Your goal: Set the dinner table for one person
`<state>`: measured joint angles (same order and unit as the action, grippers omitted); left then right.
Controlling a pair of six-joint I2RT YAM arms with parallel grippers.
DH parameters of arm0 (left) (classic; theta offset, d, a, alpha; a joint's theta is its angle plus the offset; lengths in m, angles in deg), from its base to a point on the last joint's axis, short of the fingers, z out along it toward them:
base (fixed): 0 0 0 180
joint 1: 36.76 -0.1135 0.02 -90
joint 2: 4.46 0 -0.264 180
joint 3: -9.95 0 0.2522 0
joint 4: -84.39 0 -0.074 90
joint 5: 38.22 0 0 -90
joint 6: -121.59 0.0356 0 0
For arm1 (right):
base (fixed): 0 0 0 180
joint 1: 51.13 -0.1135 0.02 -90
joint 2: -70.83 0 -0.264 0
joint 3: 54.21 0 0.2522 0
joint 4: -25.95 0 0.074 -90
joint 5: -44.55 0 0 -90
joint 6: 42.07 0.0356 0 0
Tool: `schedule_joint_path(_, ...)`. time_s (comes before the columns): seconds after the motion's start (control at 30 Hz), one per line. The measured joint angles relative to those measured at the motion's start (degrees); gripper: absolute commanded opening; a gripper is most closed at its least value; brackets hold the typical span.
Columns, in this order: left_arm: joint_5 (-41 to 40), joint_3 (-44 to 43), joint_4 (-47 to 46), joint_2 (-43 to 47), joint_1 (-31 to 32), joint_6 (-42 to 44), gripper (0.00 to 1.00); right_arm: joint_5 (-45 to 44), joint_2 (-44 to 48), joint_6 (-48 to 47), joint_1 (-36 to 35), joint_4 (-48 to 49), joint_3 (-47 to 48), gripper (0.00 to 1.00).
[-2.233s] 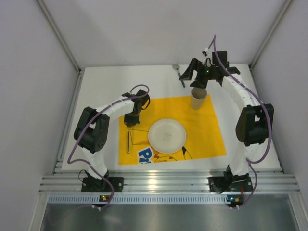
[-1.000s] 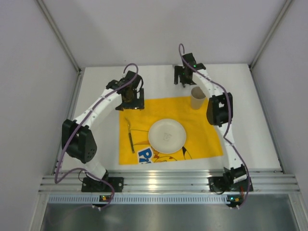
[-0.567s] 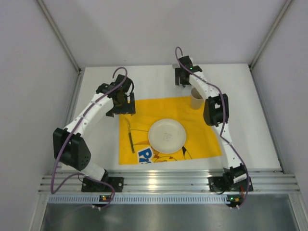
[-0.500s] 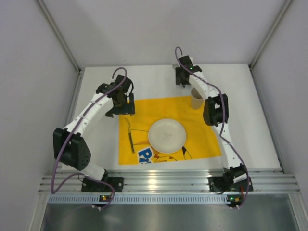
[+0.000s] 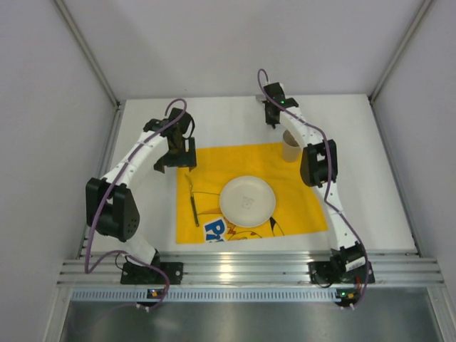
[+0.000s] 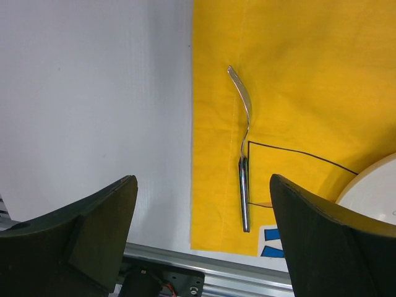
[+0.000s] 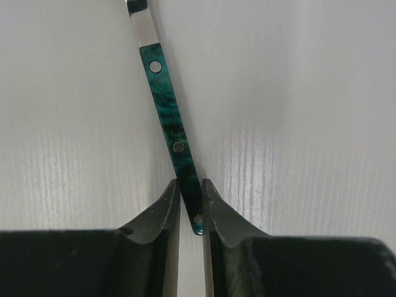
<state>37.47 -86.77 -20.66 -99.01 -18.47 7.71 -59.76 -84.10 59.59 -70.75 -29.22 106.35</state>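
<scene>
Standing here, I am looking down on the dinner table (image 5: pixel 363 157), a plain white top filling the middle of the overhead view, with a ribbed aluminium rail (image 5: pixel 249 271) running along its lower edge. A yellow printed cloth (image 5: pixel 299 185) is lying across its centre. A white plate (image 5: pixel 247 201) is sitting on the cloth a little below the middle, and a tan cup (image 5: pixel 291 146) is standing upright at the cloth's upper right corner. A fork (image 6: pixel 245 154) is lying flat on the cloth just inside its left edge, left of the plate and apart from it, with its handle pointing toward the rail.

The left gripper (image 6: pixel 202 179) is hanging above the cloth's upper left corner with its jaws spread wide and nothing between them. In its wrist view the fork is showing in the gap, beneath the dark fingers (image 6: pixel 86 229).

The right gripper (image 7: pixel 190 199) is reaching to the upper centre of the overhead view, over bare white tabletop beyond the cup. It is pinching tight on a green-handled utensil (image 7: pixel 168 111), gripping the marbled, riveted handle close to its end, while the bare metal part is running out of the top of the wrist view. I cannot tell what kind of head it has, nor whether it is resting on the table or being held off it.
</scene>
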Motion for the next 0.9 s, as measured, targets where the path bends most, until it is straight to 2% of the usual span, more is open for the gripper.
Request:
schedule_joint_path(0.47, 1.68, -5.60, -0.39, -3.15, -0.85, 1.36, 0.93, 2.45, 3.43, 0.28, 2.05, 0.00, -0.31, 0.00)
schedule_joint_path(0.6, 2.73, -7.28, -1.38, -4.17, -0.85, 1.29, 0.93, 4.28, 12.46, 1.68, 3.45, 1.53, -4.72, 0.00)
schedule_joint_path(0.9, 7.50, -8.11, -6.47, -7.67, -0.85, 0.52, 0.91, 8.20, 44.24, 4.04, 4.68, 4.92, -25.16, 0.00)
